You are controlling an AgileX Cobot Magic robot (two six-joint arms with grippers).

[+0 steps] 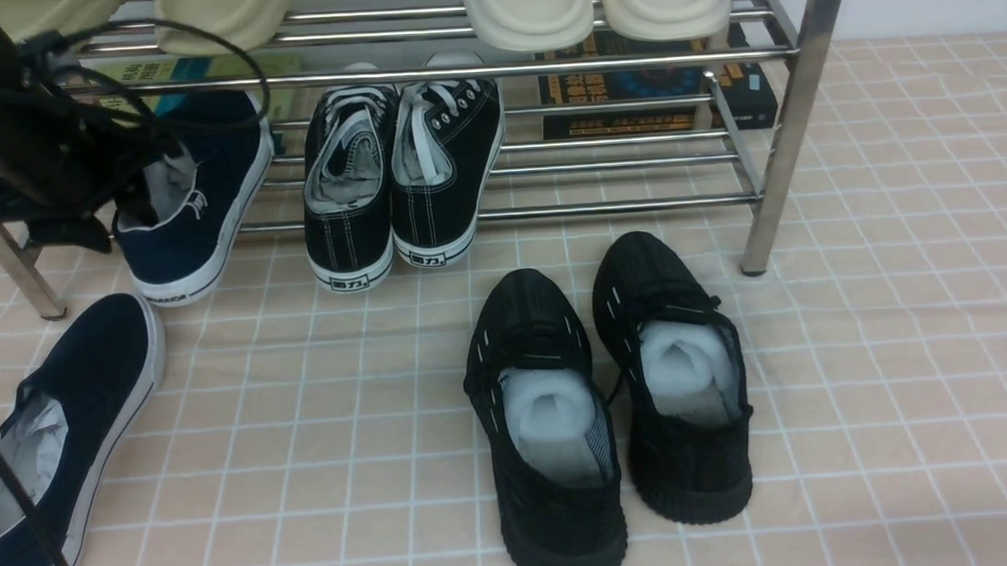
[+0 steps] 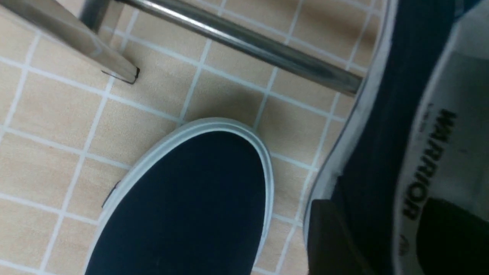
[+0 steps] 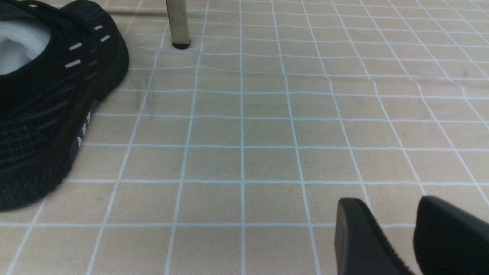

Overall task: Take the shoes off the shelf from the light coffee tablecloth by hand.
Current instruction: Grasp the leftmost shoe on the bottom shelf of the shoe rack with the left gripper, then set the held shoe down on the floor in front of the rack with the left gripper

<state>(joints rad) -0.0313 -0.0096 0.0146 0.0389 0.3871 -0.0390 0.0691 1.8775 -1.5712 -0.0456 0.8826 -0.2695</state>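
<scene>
warrior lettering (image 2: 428,164) beside left gripper (image 2: 376,233)

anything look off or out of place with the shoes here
The navy pair is split: one navy slip-on lies on the tablecloth, the other navy slip-on sits on the shelf with the left gripper closing on its collar. The other pairs sit neatly together.

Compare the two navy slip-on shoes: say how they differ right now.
The navy shoe on the shelf leans on the lower rails with the left hand closing on its collar; the navy shoe on the tablecloth lies flat, untouched, nearer the robot. Both have white soles and pale lining.
</scene>
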